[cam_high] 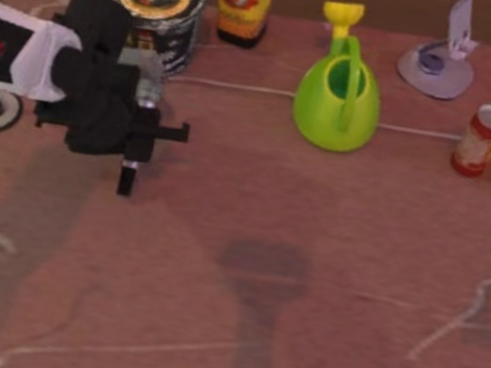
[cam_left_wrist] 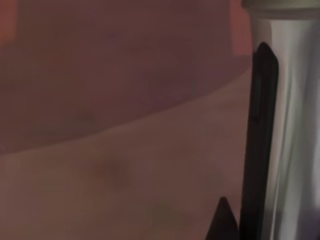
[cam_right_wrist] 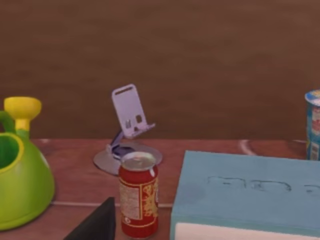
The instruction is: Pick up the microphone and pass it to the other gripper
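Now your left claw (cam_high: 135,136) is clenched around the slim silver microphone with a black end (cam_high: 144,101); hold it level and carry it rightward toward the other claw.

A red can (cam_right_wrist: 138,194) stands upright on the worktop (cam_right_wrist: 75,165), just beside a pale blue box (cam_right_wrist: 245,195). A lilac phone stand (cam_right_wrist: 127,131) sits behind the can. A green watering can (cam_right_wrist: 20,175) stands apart from them.
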